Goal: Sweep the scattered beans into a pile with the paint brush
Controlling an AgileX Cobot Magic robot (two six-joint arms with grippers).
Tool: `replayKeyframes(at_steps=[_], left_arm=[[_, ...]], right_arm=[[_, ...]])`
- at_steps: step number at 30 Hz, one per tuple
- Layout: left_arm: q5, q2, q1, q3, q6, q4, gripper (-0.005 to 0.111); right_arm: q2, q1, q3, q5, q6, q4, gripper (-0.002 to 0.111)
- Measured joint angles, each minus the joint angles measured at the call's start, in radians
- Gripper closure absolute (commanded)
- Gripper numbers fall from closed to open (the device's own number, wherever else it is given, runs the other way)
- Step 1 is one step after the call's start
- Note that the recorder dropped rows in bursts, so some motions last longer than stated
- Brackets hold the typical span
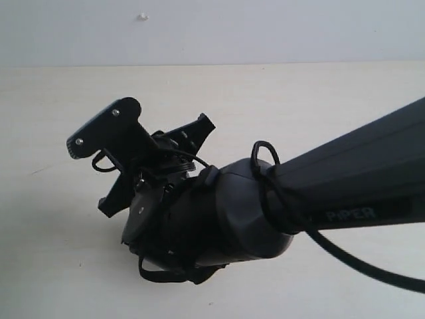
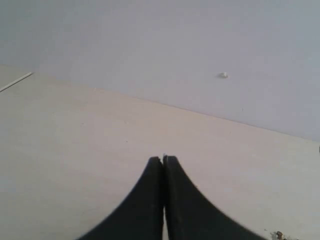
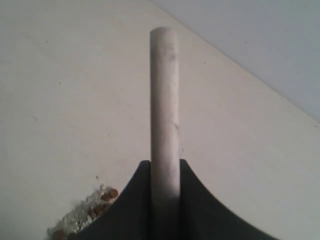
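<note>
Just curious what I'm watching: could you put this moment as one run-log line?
right gripper: shut on paint brush handle | left gripper: shut, empty | beans: a few visible near right gripper

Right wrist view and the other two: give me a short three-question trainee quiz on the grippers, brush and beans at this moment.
1. True or false: the left gripper is shut with nothing between its jaws.
2. What does the right gripper hold? A) the paint brush B) a spoon C) nothing
3. Fill in: the beans lie mixed with whitish ____.
Key: 1 true; 2 A; 3 crumbs.
</note>
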Motion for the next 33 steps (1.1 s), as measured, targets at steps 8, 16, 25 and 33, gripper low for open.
replayKeyframes(at_steps=[8,16,25,33], left_arm=[[0.000,0.000,0.000,0.000,0.000,0.000,0.107],[0.000,0.000,0.000,0.000,0.000,0.000,0.107],[0.000,0.000,0.000,0.000,0.000,0.000,0.107],[0.000,0.000,0.000,0.000,0.000,0.000,0.107]], right_arm=[[0.000,0.000,0.046,-0.036,0.059,-0.004,0.108],[-0.047,-0.010,0.046,0.301,-0.057,-0.010,0.108],[-0.198,-0.474,0.047,-0.261,-0.661,0.679,0.108],[-0.200,-0.704,0.047,-0.372,-1.814,1.916,0.108]])
